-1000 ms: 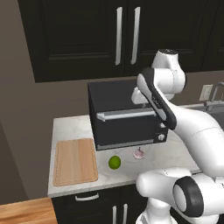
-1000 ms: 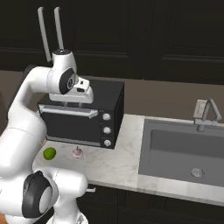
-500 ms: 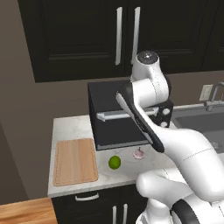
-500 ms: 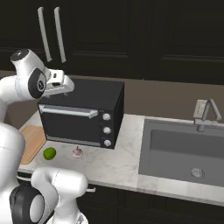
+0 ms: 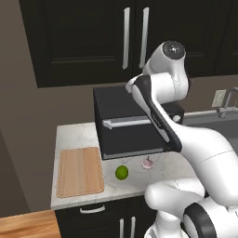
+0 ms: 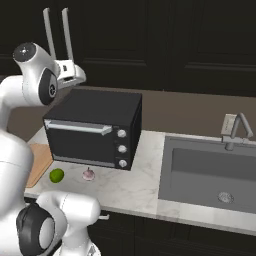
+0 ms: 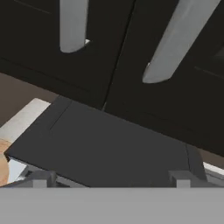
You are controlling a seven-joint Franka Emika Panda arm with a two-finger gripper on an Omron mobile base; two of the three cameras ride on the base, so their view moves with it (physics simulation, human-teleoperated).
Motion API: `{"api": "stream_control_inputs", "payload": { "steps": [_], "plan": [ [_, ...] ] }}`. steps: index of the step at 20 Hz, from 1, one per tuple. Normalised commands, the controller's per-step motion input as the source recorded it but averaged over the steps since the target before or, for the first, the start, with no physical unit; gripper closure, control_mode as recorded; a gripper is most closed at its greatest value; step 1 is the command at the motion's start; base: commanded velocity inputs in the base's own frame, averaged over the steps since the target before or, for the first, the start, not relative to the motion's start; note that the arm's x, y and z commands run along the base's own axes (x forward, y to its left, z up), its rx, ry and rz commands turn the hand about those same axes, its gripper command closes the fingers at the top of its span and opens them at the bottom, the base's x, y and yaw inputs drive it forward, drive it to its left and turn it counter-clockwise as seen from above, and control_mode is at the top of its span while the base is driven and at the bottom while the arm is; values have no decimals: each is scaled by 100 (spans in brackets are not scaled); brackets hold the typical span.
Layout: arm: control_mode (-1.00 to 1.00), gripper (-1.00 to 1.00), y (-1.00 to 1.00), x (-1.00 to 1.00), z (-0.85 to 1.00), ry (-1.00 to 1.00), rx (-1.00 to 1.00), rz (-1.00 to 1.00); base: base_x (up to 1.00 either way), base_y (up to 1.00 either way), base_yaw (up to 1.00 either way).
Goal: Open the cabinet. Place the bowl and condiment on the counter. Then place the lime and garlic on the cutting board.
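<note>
The cabinet (image 5: 83,42) is shut, its two silver bar handles (image 5: 126,31) side by side. In the hand view those handles (image 7: 72,24) loom close above the black oven's top. My gripper (image 7: 111,177) is open, its fingertips (image 7: 41,178) wide apart with nothing between them; it hovers over the oven, just below the cabinet doors (image 6: 75,75). The lime (image 5: 121,172) and the garlic (image 5: 148,163) lie on the counter (image 5: 74,135) in front of the oven. The cutting board (image 5: 80,171) lies bare to their left. The bowl and condiment are hidden.
A black toaster oven (image 5: 130,125) stands on the counter under the cabinet, its bar handle facing forward. A sink (image 6: 210,172) with a faucet (image 6: 237,132) takes up the counter's right side. Low black drawers (image 5: 93,216) sit under the counter.
The arm has swung left and risen, bringing the hand over the oven toward the cabinet handles. Lime, garlic and board have not moved.
</note>
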Motion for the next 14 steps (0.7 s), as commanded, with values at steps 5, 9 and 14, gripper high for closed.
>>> {"api": "stream_control_inputs", "payload": {
  "steps": [5, 9, 14],
  "plan": [
    [-100, -100, 6, 8, 49, -6, 0, 3, 0, 0, 0],
    [-100, -100, 2, 1, 36, -3, 0, -13, 0, 0, 0],
    [-100, -100, -1, 6, 2, -5, -1, -15, 0, 0, 0]
  ]
}}
